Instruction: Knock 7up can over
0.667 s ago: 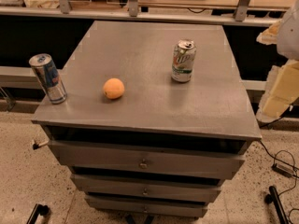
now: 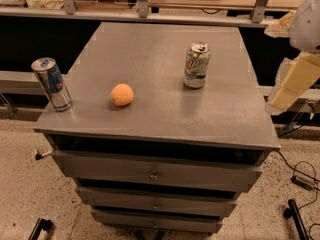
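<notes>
The 7up can (image 2: 196, 65), short with a white and green label and a silver top, stands upright on the right part of the grey cabinet top (image 2: 165, 109). My gripper (image 2: 292, 84) shows as cream-coloured parts at the right edge of the view. It hangs off the cabinet's right side, well apart from the can, and touches nothing.
An orange (image 2: 122, 94) lies left of centre on the cabinet top. A taller slim blue-and-silver can (image 2: 51, 83) stands at the left front corner. Drawers (image 2: 154, 174) face front below. A shelf rail (image 2: 150, 14) runs behind, and cables (image 2: 300, 179) lie on the floor at right.
My gripper has shifted slightly to the left, toward the cabinet. The cans and the orange have not moved.
</notes>
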Controlling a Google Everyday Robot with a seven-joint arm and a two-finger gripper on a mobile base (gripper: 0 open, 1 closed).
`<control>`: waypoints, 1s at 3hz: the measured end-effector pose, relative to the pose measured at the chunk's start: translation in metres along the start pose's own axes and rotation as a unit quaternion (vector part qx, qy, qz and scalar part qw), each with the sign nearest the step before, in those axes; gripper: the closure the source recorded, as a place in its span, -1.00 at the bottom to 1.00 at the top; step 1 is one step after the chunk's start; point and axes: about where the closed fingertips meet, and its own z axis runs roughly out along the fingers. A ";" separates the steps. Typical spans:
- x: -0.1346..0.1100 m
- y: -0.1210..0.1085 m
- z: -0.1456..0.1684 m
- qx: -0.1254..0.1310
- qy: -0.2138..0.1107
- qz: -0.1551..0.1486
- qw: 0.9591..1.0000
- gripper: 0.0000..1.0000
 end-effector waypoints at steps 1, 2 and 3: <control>-0.026 -0.029 0.019 -0.005 -0.060 -0.024 0.998 -1.00; -0.056 -0.061 0.051 -0.029 -0.104 -0.050 0.993 -1.00; -0.053 -0.059 0.049 -0.024 -0.106 -0.047 0.993 -1.00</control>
